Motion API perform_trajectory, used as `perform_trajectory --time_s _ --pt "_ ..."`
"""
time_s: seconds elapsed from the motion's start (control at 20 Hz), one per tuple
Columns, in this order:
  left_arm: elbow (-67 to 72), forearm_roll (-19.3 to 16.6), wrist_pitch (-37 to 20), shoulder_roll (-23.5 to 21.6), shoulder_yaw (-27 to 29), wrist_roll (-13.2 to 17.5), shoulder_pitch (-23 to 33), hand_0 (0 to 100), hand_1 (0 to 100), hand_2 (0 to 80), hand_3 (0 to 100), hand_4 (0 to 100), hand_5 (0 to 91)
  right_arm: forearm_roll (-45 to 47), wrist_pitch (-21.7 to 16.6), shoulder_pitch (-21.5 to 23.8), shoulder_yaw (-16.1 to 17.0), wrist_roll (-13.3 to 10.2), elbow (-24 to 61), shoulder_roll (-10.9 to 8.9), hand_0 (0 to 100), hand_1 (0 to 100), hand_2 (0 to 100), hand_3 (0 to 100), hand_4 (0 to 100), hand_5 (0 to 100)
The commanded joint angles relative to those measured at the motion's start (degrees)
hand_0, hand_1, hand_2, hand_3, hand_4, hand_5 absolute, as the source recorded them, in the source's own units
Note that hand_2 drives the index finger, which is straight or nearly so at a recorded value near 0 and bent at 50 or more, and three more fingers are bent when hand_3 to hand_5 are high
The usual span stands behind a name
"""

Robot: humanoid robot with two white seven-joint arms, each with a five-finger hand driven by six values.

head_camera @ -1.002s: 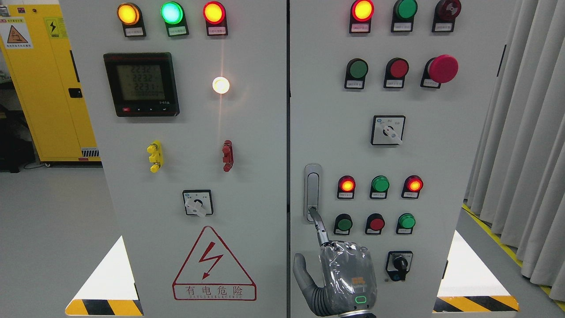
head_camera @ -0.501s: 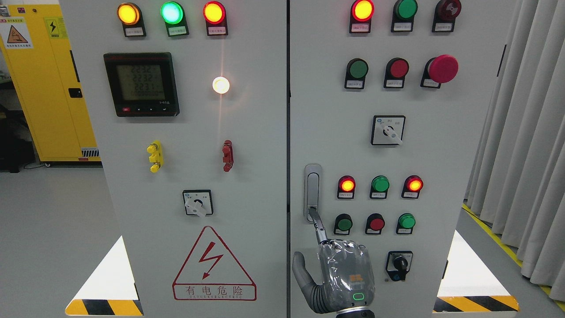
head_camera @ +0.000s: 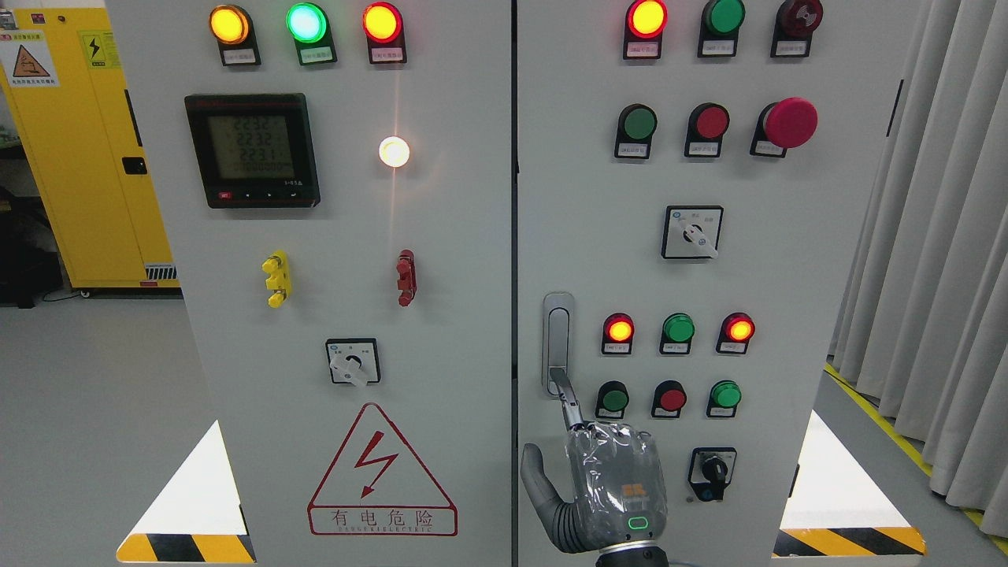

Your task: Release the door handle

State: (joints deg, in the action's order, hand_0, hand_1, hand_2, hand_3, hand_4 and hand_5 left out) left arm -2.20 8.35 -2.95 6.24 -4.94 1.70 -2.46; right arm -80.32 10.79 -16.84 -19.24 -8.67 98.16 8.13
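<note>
While the right cabinet door (head_camera: pixel 787 276) fills about a third of what we see, its silver door handle (head_camera: pixel 557 342) sits upright near the door's left edge, at about seven o'clock from the door's centre. Below it, at six o'clock from the handle, our right hand (head_camera: pixel 602 488) rises from the bottom edge, right of the middle. Its index finger (head_camera: pixel 568 402) is stretched out, tip touching the handle's lower end; the thumb (head_camera: pixel 535 480) juts to nine o'clock and the other fingers are folded away, gripping nothing. A green button (head_camera: pixel 612 398) lies just beside the fingertip, at three o'clock.
</note>
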Motion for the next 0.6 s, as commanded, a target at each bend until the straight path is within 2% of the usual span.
perform_trajectory --time_s 0.0,0.55 --pt "0.0 0.0 0.0 0.0 0.0 0.0 0.0 12 56 0.0 0 0 0.0 0.0 0.2 -0.1 0.1 0.0 -0.9 0.04 65 40 0 100 100 100" --pt "0.0 0.0 0.0 0.0 0.0 0.0 0.0 12 56 0.0 0 0 0.0 0.0 0.4 -0.3 0.1 0.3 -1.3 -0.05 65 40 0 100 100 100"
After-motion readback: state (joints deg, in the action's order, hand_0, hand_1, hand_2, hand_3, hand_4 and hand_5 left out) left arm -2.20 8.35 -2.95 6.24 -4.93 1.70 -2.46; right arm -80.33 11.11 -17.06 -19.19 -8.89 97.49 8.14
